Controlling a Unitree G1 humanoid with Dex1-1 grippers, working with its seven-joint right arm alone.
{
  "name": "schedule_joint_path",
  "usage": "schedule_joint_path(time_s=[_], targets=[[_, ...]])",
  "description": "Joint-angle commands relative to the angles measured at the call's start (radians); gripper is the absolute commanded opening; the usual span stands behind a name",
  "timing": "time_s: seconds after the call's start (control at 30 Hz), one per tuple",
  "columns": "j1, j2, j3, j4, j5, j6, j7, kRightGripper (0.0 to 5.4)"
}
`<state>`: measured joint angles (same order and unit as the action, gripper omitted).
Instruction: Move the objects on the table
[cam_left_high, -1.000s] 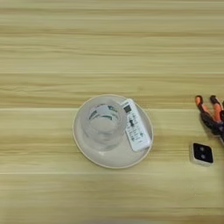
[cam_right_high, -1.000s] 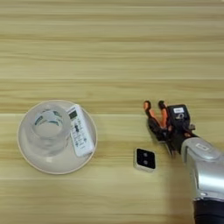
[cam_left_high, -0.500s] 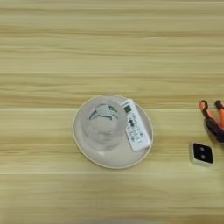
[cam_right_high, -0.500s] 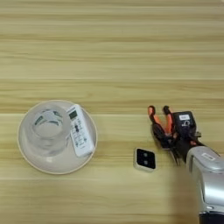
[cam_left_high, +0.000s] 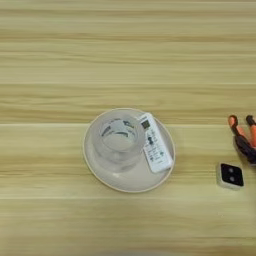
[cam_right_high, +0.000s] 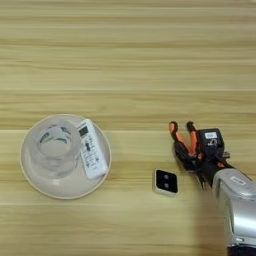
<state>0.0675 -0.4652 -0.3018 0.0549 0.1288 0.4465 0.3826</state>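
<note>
Right of the plate (cam_right_high: 30, 184), well apart from it, our gripper (cam_right_high: 197, 160) sits open over bare table, holding nothing. Roll of clear tape (cam_right_high: 52, 150) and slim white remote (cam_right_high: 91, 155) rest on that shallow cream plate. Small white square device (cam_right_high: 166, 181) lies between plate and gripper.
</note>
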Motion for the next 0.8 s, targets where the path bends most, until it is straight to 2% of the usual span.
schedule_joint_path(time_s=[0.03, 0.27, 0.53, 0.67, 0.8], targets=[[0.032, -0.008, 0.017, 0.028, -0.019, 0.023, -0.016, 3.69], [0.041, 0.009, 0.01, -0.017, -0.001, 0.029, -0.028, 4.47], [0.101, 0.065, -0.005, -0.224, 0.047, 0.058, -0.052, 5.36], [0.122, 0.091, -0.016, -0.283, 0.059, 0.069, -0.073, 5.36], [0.119, 0.105, -0.024, -0.265, 0.056, 0.06, -0.091, 5.36]])
